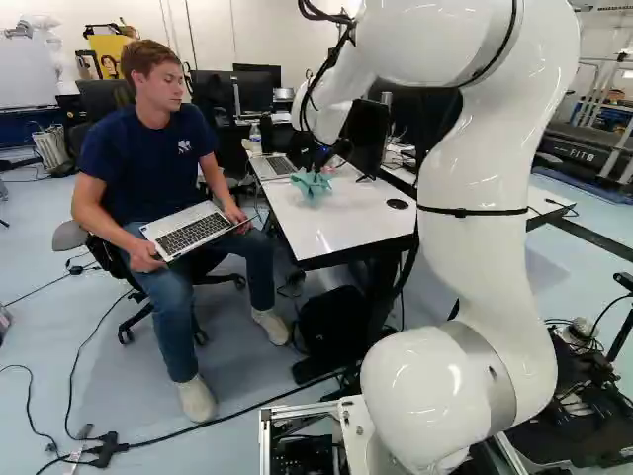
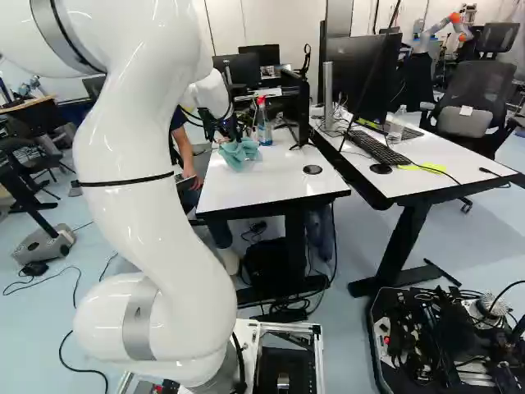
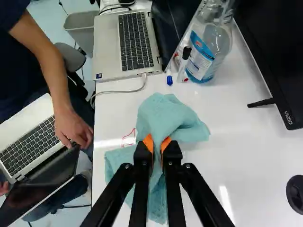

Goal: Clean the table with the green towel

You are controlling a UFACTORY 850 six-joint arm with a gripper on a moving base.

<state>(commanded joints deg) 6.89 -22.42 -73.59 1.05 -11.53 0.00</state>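
The 1 gripper is over the left half of the worktop, pinching the 1 green towel. In the wrist view, its 2 fingers press a bunched fold from both sides with their orange pads; cloth spreads ahead of them and under them, hanging over the worktop close to the left edge.

Counted here are 2 laptops: an open laptop at the far left corner of the worktop, and a laptop on a lap, held by 1 seated person beside the left edge. Just right of the open laptop stands 1 bottle of blue liquid, with 1 blue cap lying between them. There is 1 monitor by the right edge, and 1 round black grommet nearer the front right corner.

The wrist view alone makes out a thin red string beside the towel and a pale cable running from the open laptop to the left edge. Only the right base view shows the 1 keyboard on the neighbouring table, and another robot in the background. The left base view shows the person's face and both shoes; the right hides most of the person behind the arm.
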